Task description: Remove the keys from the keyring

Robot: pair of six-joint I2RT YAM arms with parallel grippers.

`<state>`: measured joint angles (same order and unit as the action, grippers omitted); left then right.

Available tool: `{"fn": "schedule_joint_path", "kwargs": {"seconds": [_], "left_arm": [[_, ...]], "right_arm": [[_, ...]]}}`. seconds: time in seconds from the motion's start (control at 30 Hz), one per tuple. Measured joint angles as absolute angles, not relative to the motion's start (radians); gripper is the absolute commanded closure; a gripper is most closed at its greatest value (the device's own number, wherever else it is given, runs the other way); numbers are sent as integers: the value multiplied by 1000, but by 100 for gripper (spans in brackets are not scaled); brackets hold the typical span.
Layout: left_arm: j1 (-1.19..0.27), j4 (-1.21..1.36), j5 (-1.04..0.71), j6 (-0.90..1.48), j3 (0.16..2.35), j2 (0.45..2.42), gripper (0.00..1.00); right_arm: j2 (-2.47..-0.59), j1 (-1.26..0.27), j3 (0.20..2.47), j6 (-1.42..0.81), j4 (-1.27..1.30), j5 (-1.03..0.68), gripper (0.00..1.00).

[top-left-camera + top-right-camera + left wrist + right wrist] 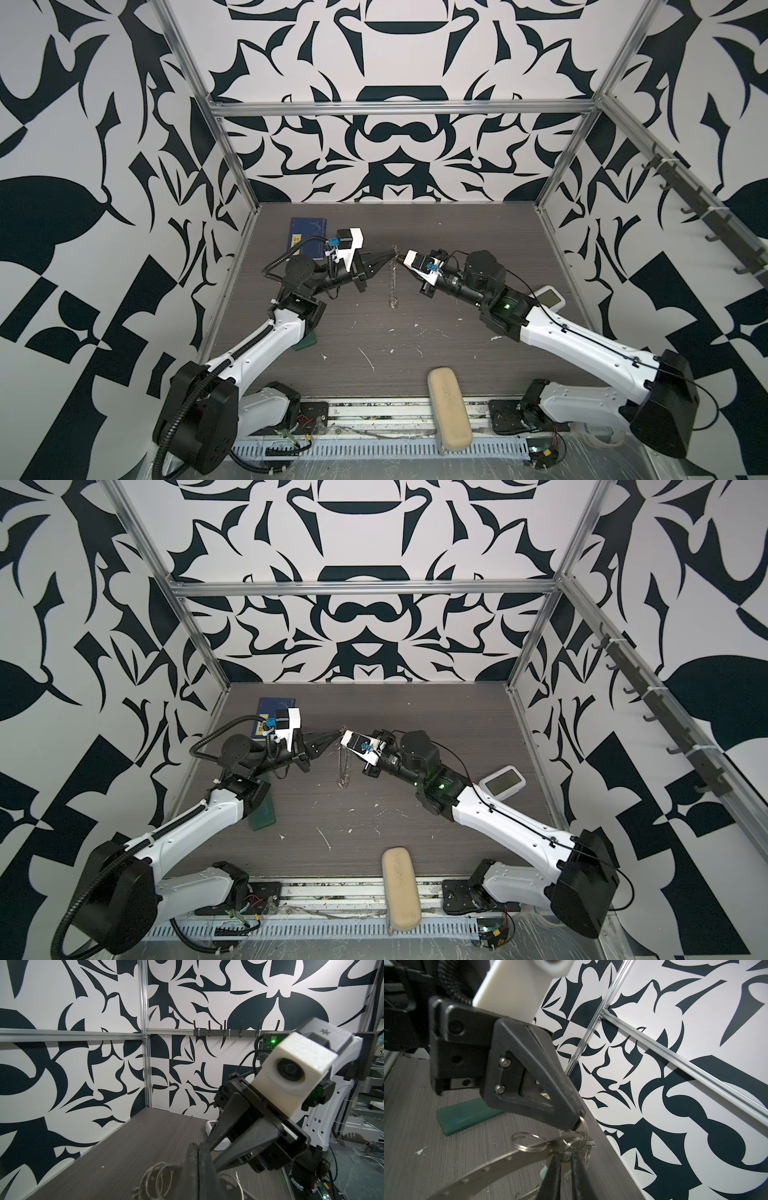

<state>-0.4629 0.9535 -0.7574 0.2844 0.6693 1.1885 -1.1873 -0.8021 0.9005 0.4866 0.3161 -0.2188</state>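
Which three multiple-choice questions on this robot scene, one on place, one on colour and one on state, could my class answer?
1. Where does the beige glasses case lie?
A: at the table's front edge. B: in the back corner. C: in a gripper.
2. What colour is the flat block beside the left arm?
A: red. B: dark green. C: yellow.
3. How is the left gripper?
A: wide open. B: shut on a small split ring. C: out of view.
Answers: A, the case lies across the front edge in both top views; B, the block's surface is green; B, the right wrist view shows the gripper's tips pinching the ring.
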Motion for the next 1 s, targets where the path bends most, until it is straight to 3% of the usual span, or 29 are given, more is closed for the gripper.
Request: {"fn": "schedule_joint_path", "kwargs": {"seconds": [0.17, 1.0], "left_arm": [[-463, 954, -757, 285, 669, 1188, 100], [-463, 961, -760, 289, 669, 1188, 100]], "right_arm": [[-1187, -802, 900, 476, 304, -223, 73], [-1197, -791, 918, 409, 318, -279, 76]]}}
